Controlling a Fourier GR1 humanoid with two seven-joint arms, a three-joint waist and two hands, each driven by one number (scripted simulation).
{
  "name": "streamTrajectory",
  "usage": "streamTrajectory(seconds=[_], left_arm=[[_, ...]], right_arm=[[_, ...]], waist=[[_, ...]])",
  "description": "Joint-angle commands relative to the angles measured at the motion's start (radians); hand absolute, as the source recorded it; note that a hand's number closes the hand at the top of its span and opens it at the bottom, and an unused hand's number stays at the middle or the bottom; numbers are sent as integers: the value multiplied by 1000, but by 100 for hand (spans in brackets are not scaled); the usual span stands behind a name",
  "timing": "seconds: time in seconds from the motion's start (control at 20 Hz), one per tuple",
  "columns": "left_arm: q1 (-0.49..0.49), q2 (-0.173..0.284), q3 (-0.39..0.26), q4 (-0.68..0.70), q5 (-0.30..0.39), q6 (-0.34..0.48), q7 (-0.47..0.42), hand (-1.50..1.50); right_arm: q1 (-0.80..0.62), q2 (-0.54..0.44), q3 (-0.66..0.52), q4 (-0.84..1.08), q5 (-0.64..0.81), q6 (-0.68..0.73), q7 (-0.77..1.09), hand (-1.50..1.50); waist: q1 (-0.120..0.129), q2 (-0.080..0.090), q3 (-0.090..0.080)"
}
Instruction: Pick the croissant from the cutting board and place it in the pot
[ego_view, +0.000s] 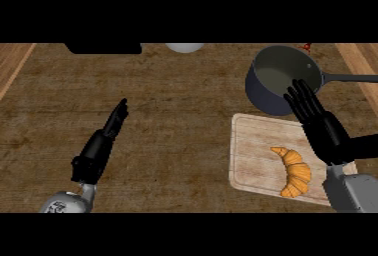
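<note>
Pale wood cutting board (255, 150) (grainy); matt metal pot (277, 75).

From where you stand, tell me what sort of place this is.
Most likely a kitchen counter set for food prep. A dark pot with a long handle stands on the brown worktop, and beside it a croissant lies on a pale wooden cutting board.

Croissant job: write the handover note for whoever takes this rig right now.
Left hand: open, fingers straight, over bare counter at the left, holding nothing.
Right hand: open, above the cutting board's far edge, fingertips over the pot's near rim, holding nothing.
Croissant: lies on the cutting board.
Pot: beyond the board; nothing visible inside.
Done: nothing yet.
Left: grasp croissant, carry to pot, release.
</note>
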Motion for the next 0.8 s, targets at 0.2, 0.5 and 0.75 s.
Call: streamTrajectory(seconds=[0.2,0.5,0.75], left_arm=[[74,147,194,36,-13,92,72,0],[153,142,213,53,9,104,94,0],[146,156,237,35,9,83,108,0]], right_arm=[[257,-138,-178,83,47,-238,162,150],[411,-287,-193,24,488,-600,-82,-150],[678,-145,-145,-318,522,-714,-71,-150]], waist=[[-22,-4,22],[-47,-15,20],[-17,-2,22]])
